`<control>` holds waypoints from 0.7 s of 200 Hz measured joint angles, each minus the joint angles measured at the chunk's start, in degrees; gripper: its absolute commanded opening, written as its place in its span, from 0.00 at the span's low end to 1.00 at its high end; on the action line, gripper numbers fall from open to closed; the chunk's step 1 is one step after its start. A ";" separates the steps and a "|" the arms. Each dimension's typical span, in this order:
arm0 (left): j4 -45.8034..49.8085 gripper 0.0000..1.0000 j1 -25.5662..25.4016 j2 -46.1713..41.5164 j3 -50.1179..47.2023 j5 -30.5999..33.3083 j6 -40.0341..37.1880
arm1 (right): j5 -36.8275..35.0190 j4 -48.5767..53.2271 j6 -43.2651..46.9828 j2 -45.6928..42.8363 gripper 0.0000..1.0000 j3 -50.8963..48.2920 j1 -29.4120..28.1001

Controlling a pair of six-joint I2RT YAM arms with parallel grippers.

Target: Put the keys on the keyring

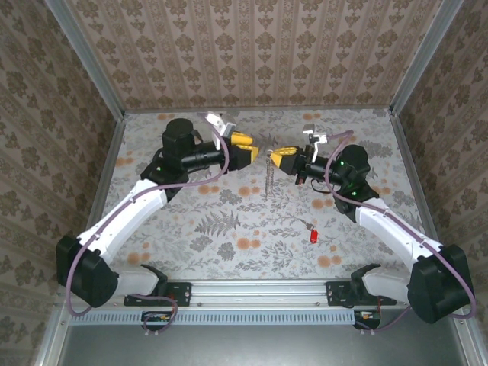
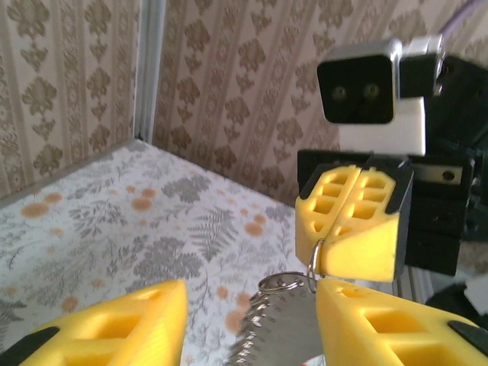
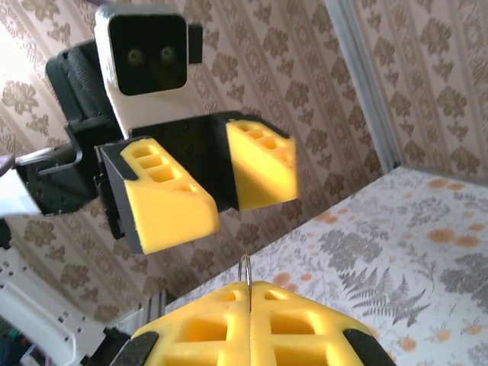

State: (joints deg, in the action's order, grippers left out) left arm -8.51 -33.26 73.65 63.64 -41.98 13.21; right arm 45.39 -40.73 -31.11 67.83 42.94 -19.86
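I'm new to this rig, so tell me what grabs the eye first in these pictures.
Two yellow grippers face each other in mid-air over the table's middle. The right gripper is shut on a thin metal ring with a silvery piece hanging under it, and the left gripper is open opposite. A small key with a red end lies alone on the floral table, near the right arm.

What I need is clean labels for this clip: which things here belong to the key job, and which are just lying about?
Job: wire ring, pinched in the shut right gripper; silvery toothed piece hanging under it; red-ended key lying loose; open left gripper facing them.
Just there: flowered table cover; wallpapered walls.
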 measured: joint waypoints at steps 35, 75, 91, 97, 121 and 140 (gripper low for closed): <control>-9.14 0.45 -0.02 -0.33 -3.74 1.07 6.86 | -3.93 -7.98 -4.00 0.59 0.00 -0.59 0.00; -16.26 0.43 -0.96 1.29 -4.44 -0.15 11.47 | -5.79 -13.40 -7.10 2.56 0.00 -0.57 -0.22; -18.14 0.42 -1.75 1.81 -4.46 -0.68 12.35 | -6.08 -13.90 -7.74 3.10 0.00 -0.59 -0.63; -18.62 0.42 -2.03 1.99 -4.44 -0.87 12.59 | -6.12 -14.16 -7.98 3.32 0.00 -0.57 -0.74; -20.24 0.42 -2.78 2.84 -4.44 -1.70 13.07 | -6.23 -14.84 -8.17 3.72 0.00 -0.57 -1.05; -20.92 0.41 -3.10 3.61 -4.44 -1.95 13.42 | -6.21 -14.86 -8.20 3.82 0.00 -0.59 -1.09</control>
State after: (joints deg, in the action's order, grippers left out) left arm -29.43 -36.36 77.25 59.20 -43.92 26.63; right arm 39.18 -55.59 -39.31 71.66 42.35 -20.95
